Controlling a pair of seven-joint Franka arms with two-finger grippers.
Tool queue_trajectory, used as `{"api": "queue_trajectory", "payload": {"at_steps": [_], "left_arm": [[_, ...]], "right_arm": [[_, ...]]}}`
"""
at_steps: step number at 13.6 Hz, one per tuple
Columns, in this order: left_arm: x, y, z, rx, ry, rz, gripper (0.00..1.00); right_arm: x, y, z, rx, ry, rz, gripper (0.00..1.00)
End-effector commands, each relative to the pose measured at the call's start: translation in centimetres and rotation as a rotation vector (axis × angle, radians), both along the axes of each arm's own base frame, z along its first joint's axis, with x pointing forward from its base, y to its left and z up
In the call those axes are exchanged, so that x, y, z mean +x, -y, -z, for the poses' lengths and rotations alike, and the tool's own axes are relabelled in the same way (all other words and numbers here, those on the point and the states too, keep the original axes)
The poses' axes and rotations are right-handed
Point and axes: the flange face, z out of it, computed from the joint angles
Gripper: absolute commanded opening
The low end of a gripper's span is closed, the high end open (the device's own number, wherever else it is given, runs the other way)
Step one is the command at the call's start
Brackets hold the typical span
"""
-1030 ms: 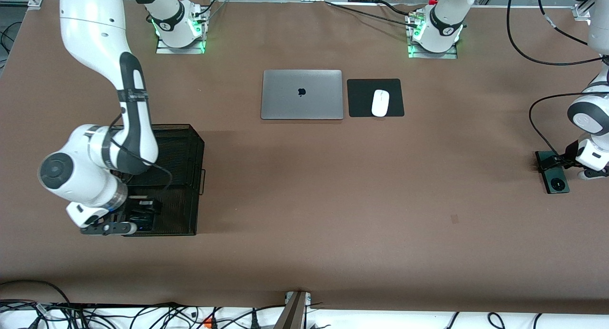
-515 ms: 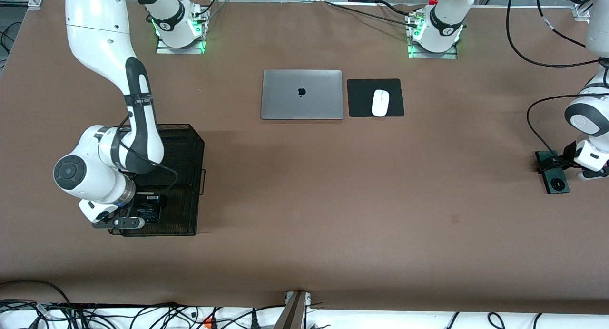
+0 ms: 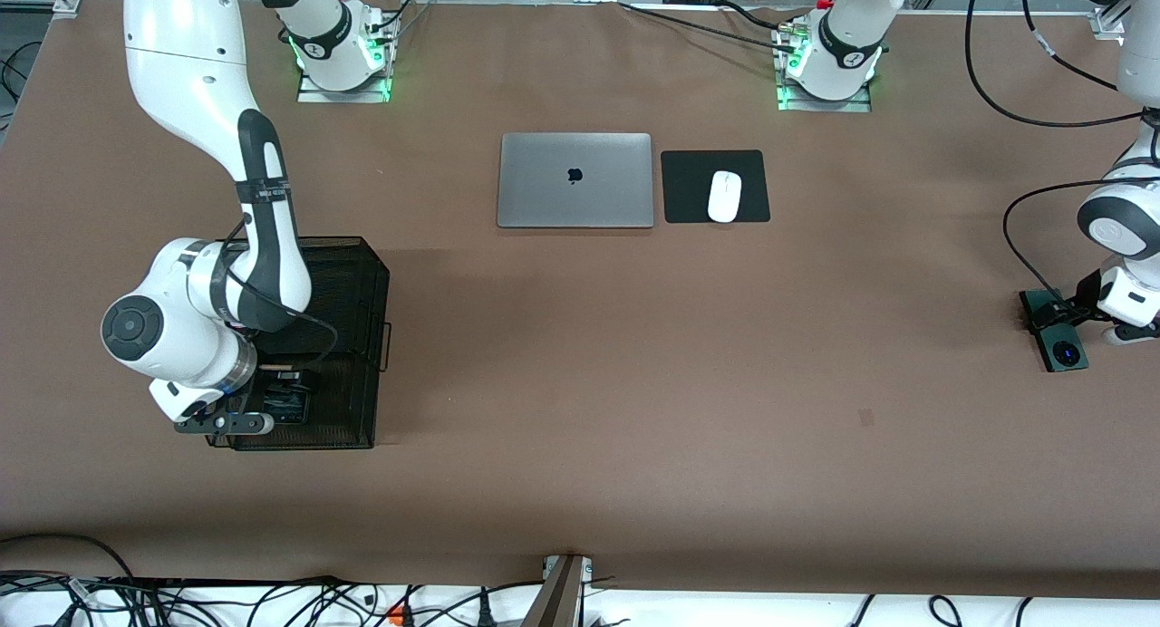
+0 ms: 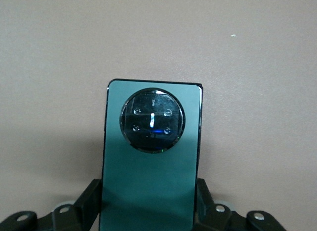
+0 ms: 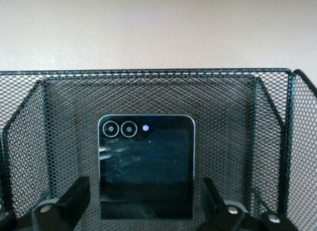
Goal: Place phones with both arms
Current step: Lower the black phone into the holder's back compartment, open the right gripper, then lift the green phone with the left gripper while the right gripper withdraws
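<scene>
The dark green phone (image 3: 1064, 350) with a round camera ring sits at the left arm's end of the table, low over the brown surface. My left gripper (image 3: 1056, 317) is shut on it, and in the left wrist view both fingers (image 4: 90, 196) press the long sides of the green phone (image 4: 151, 156). My right gripper (image 3: 283, 399) is down inside the black mesh basket (image 3: 355, 274) and stands open. The black squarish phone (image 5: 146, 166) lies on the basket floor between the right gripper's (image 5: 146, 194) fingers, with a gap on each side.
A closed silver laptop (image 3: 575, 180) lies between the two bases. Beside it is a white mouse (image 3: 724, 196) on a black pad (image 3: 687, 192). The basket's mesh walls (image 5: 148, 71) surround the right gripper. Cables run along the table edge nearest the front camera.
The right gripper has opened and let go of the black phone in the basket. The left gripper has shut on the green phone, which has shifted slightly.
</scene>
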Motion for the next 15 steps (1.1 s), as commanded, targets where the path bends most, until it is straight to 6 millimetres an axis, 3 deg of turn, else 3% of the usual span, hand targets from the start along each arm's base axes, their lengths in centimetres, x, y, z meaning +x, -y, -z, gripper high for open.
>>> {"api": "queue_trajectory", "payload": {"at_steps": [1, 4, 6, 7, 9, 10, 11, 13, 15], "left_arm": [[2.1, 1.6, 0.0, -0.037, 0.018, 0.022, 0.12], [4.5, 1.9, -2.7, -0.101, -0.017, 0.044, 0.03], [5.9, 2.5, -4.4, -0.124, -0.026, 0.04, 0.0], [6.9, 3.9, -4.6, -0.125, -0.025, 0.038, 0.0], [9.2, 8.7, -4.7, -0.12, -0.046, 0.006, 0.0], [10.3, 11.4, -5.0, -0.097, -0.062, -0.011, 0.0], [11.4, 14.1, -5.8, -0.072, -0.069, -0.043, 0.0], [13.2, 20.7, -6.3, -0.034, -0.098, -0.108, 0.0], [14.2, 28.2, -6.2, -0.02, -0.122, -0.182, 0.0]], "right_arm": [[0.3, -0.2, -2.1, 0.028, 0.035, -0.001, 0.99], [0.9, 0.6, -6.7, 0.045, 0.028, 0.004, 0.99], [0.7, 1.5, -11.3, 0.058, -0.041, 0.014, 0.99], [0.4, 1.9, -13.3, 0.06, -0.091, 0.036, 0.99], [-0.1, 2.9, -17.8, 0.079, -0.151, 0.062, 0.99], [-0.5, 2.8, -21.6, 0.1, -0.152, 0.065, 0.99], [-1.0, 2.9, -23.8, 0.101, -0.165, 0.075, 0.99], [-1.9, 3.8, -26.3, 0.112, -0.155, 0.1, 0.99], [-2.2, 3.1, -27.0, 0.119, -0.148, 0.095, 0.99]]}}
